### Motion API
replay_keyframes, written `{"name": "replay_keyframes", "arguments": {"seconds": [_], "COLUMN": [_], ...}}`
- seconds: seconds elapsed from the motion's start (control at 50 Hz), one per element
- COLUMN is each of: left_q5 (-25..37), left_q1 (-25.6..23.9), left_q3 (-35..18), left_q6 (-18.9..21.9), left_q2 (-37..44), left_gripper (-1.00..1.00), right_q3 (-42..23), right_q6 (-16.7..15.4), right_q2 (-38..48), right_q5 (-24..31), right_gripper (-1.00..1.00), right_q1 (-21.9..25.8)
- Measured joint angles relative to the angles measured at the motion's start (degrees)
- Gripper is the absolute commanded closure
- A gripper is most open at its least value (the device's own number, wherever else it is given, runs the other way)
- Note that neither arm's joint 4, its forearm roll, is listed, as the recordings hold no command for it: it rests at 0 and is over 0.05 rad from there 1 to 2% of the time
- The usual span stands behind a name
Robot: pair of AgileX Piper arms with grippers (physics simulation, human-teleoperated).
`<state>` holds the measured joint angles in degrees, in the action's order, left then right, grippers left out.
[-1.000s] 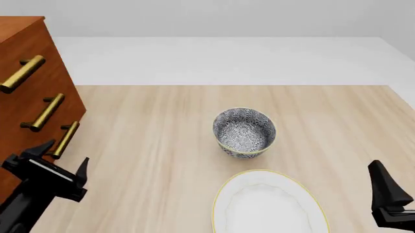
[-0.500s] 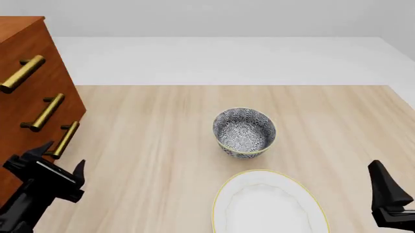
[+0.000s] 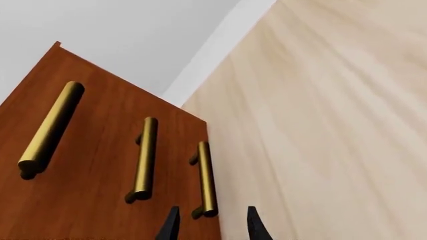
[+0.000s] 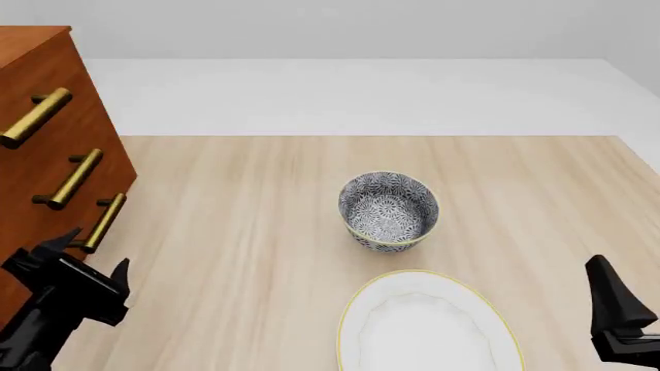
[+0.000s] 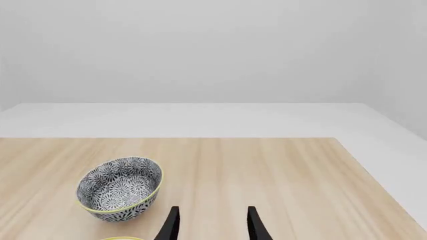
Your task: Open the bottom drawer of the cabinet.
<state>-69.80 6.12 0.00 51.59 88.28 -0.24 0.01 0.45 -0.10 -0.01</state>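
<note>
The cabinet [image 4: 46, 147] stands at nine o'clock on the surface [image 4: 268, 201], with the bottom drawer [image 4: 62, 239] lowest. Its brass handle [image 4: 104, 221] runs from seven to one o'clock, just at one o'clock of the left gripper [image 4: 88, 259], whose jaws are spread. The right gripper [image 5: 210, 225], also spread, sits well apart.

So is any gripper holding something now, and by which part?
No. The left gripper is open just short of the bottom drawer's handle, gripping nothing. The right gripper is open and empty.
</note>
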Motion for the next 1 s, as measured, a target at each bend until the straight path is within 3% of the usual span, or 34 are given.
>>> {"name": "replay_keyframes", "arguments": {"seconds": [1.0], "left_q5": [-0.1], "left_q1": [3.1], "left_q3": [0.0], "left_q6": [6.6], "left_q2": [2.6], "left_gripper": [-1.0], "right_q3": [0.0], "right_q6": [0.0], "right_q2": [0.0], "right_q5": [0.0], "right_gripper": [-1.0], "right_q1": [0.0]}}
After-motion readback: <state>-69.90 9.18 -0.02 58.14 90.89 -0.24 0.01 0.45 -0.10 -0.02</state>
